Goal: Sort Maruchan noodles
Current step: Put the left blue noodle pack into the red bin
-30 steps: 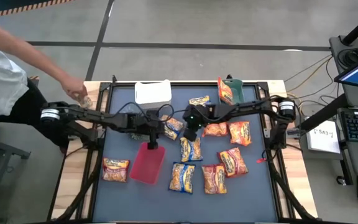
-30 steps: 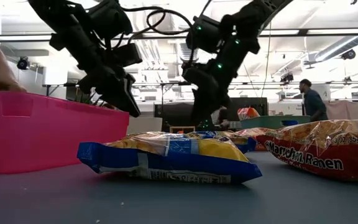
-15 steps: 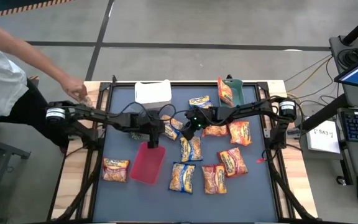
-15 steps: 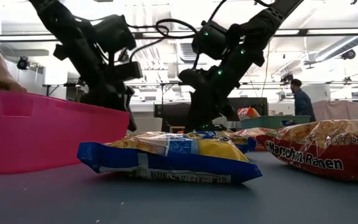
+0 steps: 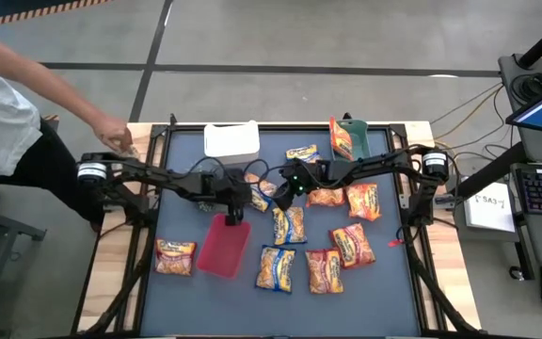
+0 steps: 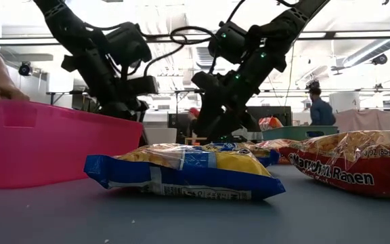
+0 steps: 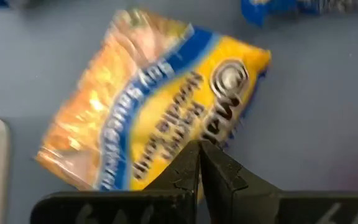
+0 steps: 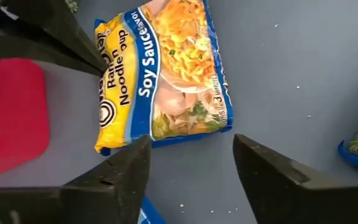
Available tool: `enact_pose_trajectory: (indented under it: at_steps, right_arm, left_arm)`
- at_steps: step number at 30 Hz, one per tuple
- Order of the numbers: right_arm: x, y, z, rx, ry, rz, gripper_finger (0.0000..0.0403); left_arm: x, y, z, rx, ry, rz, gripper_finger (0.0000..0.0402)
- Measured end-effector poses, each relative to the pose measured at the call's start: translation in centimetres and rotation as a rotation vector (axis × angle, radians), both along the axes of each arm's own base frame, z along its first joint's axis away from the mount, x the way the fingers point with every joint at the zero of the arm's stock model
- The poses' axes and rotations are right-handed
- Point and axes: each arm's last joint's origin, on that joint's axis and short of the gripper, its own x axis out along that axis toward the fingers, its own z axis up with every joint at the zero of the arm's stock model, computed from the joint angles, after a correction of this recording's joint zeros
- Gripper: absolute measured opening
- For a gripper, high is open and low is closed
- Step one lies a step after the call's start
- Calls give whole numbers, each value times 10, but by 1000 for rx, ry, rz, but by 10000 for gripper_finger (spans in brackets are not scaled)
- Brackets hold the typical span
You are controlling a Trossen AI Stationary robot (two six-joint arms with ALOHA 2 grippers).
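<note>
Person's hand (image 5: 114, 137) at far-left table corner, beyond table edge. Red tray (image 5: 224, 247) flat on mat, left of centre; one packet (image 5: 175, 256) lies left of it. Left gripper (image 5: 236, 211) above tray's far end — fingers pressed shut beside blue-trim soy sauce packet (image 8: 164, 71). Right gripper (image 5: 284, 192) just right of same packet, fingers spread wide, holding nothing. Remaining Maruchan noodles (image 5: 351, 245) scattered centre to right. White container (image 5: 231, 139) at far edge.
</note>
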Motion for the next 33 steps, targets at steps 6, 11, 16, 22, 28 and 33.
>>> enact_pose_trajectory:
  at_steps: [6, 11, 16, 22, 28, 33]
  right_arm:
    - [-1, -7, 0, 14, -1, -33, 263]
    - [-3, -10, -2, 30, 3, -55, 287]
    - [-4, -11, -2, 30, 4, -59, 305]
    - [-4, -12, -2, 24, -1, -58, 317]
    - [-5, -11, -4, 26, 9, -57, 319]
    - [-11, -11, -12, 72, 29, -19, 321]
  left_arm:
    - [0, 4, 19, 89, -66, -27, 0]
    - [-9, 8, 41, 95, -68, -16, 0]
    - [-15, 11, 51, 129, -80, -37, 0]
    - [-9, 31, 48, 50, -16, -79, 0]
    - [12, 50, 45, -114, 98, 32, 0]
    - [20, 51, 29, -167, 203, 23, 0]
